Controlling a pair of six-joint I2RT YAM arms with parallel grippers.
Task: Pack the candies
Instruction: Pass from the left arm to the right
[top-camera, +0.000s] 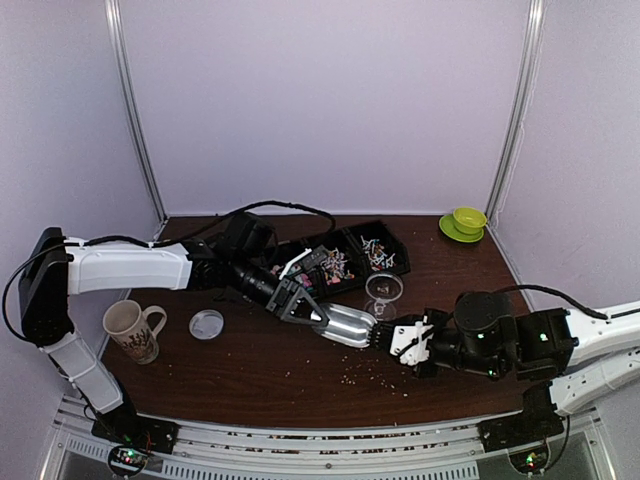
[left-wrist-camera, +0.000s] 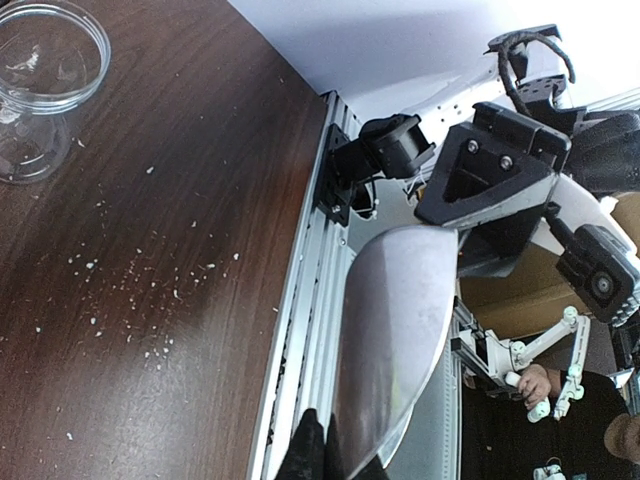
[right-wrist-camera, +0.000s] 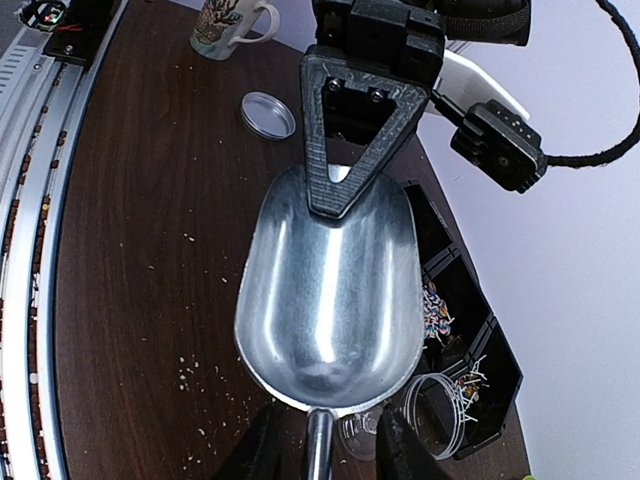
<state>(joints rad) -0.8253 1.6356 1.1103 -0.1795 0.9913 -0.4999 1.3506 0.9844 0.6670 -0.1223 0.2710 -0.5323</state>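
Now left pincer (top-camera: 311, 312) clamps scoop (top-camera: 350, 325) rim, mid-table.

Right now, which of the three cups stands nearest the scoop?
The clear cup, just behind the scoop; the patterned mug sits far left, the green cup in the far right corner.

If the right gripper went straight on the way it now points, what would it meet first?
The left gripper. The right gripper has its open jaws around the metal scoop's handle and points along it; the left gripper grips the bowl's far rim, squarely in that line.
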